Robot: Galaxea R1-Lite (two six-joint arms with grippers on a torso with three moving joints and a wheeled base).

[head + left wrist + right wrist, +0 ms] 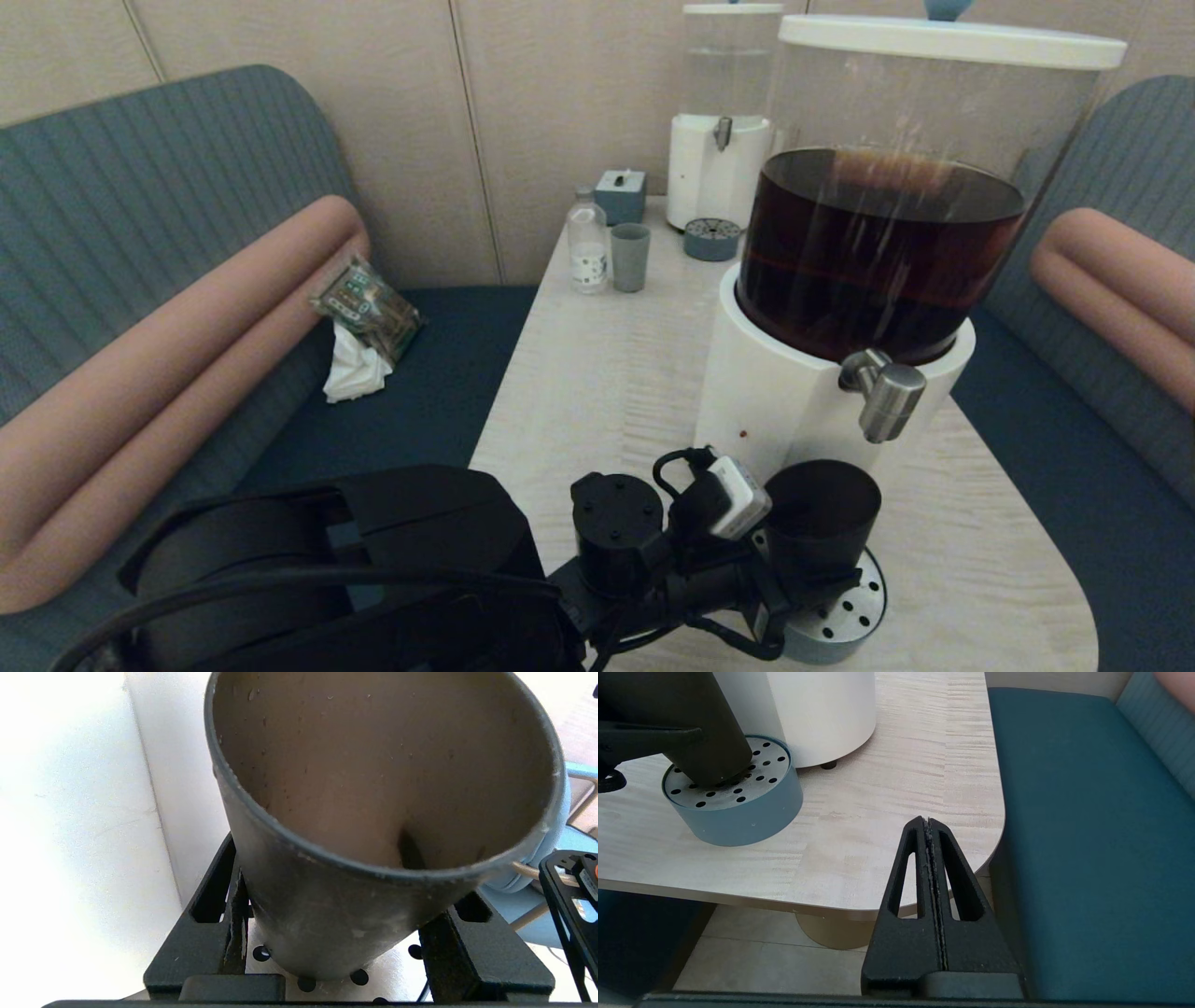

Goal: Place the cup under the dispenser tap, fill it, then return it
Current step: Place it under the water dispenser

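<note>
on the perforated blue-grey drip tray [733, 807], your left hand [336, 933] grips the matte black tapered cup [822, 518], seating it beneath the brushed-silver dispenser tap [885, 392] to catch the pour. your right hand [930, 835] sits clenched, empty, off the table [887, 826] edge.

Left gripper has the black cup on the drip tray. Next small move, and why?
Probably nudge the cup toward the tap. The left gripper holds it on the near part of the drip tray, and the spout seems to hang beyond its rim, not over the mouth. The cup looks empty, so centre it first.
</note>
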